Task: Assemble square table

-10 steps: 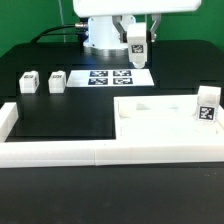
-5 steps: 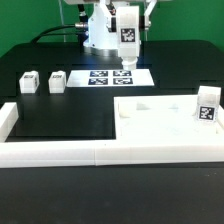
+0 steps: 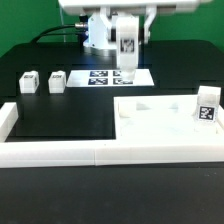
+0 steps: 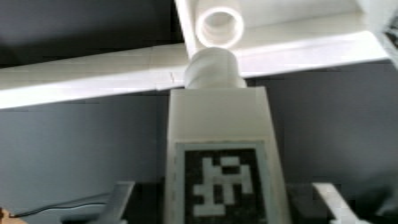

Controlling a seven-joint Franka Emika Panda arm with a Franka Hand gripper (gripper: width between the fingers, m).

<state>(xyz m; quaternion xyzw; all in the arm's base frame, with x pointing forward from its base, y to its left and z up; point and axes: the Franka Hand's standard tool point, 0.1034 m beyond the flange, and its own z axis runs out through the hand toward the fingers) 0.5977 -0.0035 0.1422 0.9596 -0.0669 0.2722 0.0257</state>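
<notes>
My gripper (image 3: 127,38) is shut on a white leg block (image 3: 127,55) and holds it tilted in the air above the marker board (image 3: 105,77). In the wrist view the held leg (image 4: 217,120) runs out from between the fingers (image 4: 327,203), its tag facing the camera and its round peg end pointing at the table top (image 4: 302,55) and a round socket (image 4: 221,24). The white square table top (image 3: 150,118) lies at the exterior view's right. One tagged leg (image 3: 207,105) stands on its far right corner. Two more legs (image 3: 29,82) (image 3: 56,80) lie on the left.
A long white border wall (image 3: 90,152) runs along the front and turns up the exterior view's left side (image 3: 8,120). The robot base (image 3: 100,35) stands behind the marker board. The table surface is black cloth.
The gripper with the leg has moved towards the exterior view's left. The leg has turned but is still tilted, at about the same height. Nothing else has moved.
</notes>
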